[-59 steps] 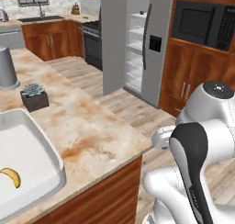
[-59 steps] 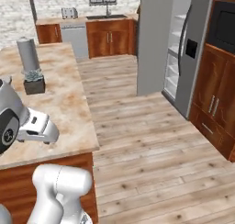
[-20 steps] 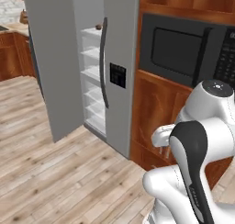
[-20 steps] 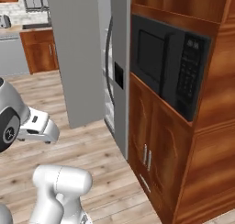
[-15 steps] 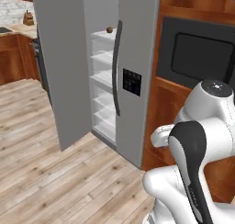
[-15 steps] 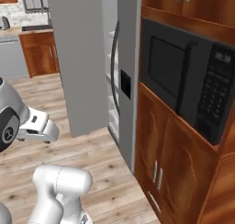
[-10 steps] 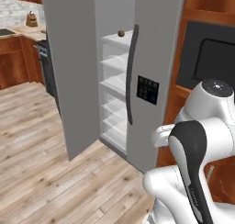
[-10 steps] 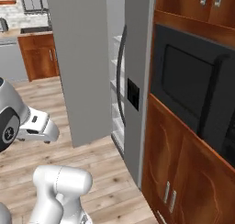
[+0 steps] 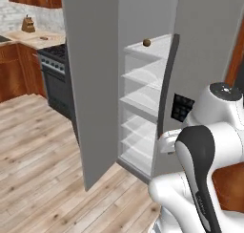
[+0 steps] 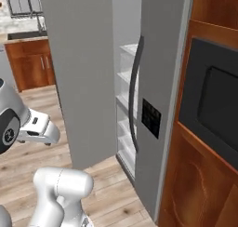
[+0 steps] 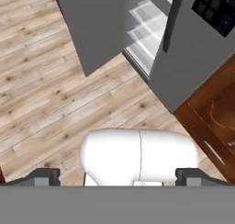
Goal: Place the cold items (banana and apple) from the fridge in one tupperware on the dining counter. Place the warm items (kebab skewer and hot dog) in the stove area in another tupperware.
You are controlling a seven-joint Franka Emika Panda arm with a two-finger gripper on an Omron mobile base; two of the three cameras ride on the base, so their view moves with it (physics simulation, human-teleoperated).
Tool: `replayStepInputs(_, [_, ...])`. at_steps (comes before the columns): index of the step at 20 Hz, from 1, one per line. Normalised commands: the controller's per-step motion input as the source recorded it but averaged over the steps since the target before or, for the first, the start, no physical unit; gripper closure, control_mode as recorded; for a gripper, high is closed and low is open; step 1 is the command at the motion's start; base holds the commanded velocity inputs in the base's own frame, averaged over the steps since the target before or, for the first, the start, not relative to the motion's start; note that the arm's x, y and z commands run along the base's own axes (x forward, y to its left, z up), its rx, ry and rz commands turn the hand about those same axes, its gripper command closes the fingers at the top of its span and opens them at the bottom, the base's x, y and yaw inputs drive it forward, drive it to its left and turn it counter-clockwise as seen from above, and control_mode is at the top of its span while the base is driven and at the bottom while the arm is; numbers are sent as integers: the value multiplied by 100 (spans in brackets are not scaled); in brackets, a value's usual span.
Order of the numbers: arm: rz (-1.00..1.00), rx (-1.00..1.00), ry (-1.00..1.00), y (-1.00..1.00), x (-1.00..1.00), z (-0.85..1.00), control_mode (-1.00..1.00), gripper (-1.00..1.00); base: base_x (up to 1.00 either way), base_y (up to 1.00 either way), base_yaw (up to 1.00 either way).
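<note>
Left base view: a tall grey steel fridge (image 9: 200, 46) stands with its left door (image 9: 93, 84) swung open toward the camera, baring clear shelves (image 9: 145, 100). On the top visible shelf sits a small round dark red-brown apple (image 9: 147, 42), alone, near the shelf's front edge. The white robot arm (image 9: 205, 151) rises at lower right, folded low beside the fridge's closed door, so the apple lies up and to the left of the arm — well above it. A long dark vertical handle (image 9: 167, 84) runs down the closed door's edge, between arm and shelves, and would likely crowd a direct reach. Farther left, a black gas range (image 9: 57, 79) stands against wooden cabinets. Right base view: the same fridge (image 10: 162, 82) seen from the other side, its open door (image 10: 79, 72) hiding much of the interior; a dark built-in microwave (image 10: 214, 105) sits in wood cabinetry to the right, and the arm's white links (image 10: 32, 128) sit low at left. The apple cannot be made out here. Hand view: the tool (image 11: 117, 177) points down at the wooden plank floor (image 11: 50, 81), its two dark tips set wide apart with nothing between them — the fridge's lower shelves (image 11: 147, 28) lie ahead at the top. Judging from this, fetching the apple is the step in hand, and the tool must be raised and turned toward the upper shelf.
</note>
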Motion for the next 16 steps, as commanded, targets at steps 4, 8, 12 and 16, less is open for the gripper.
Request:
replayStepInputs(4, [0,0,0,0,0,0,100,-100,83,21,-27])
replayStepInputs(8, [0,0,0,0,0,0,100,-100,76,19,-38])
replayStepInputs(12, [0,0,0,0,0,0,100,-100,72,22,-40])
replayStepInputs(16, [0,0,0,0,0,0,100,-100,68,23,-42])
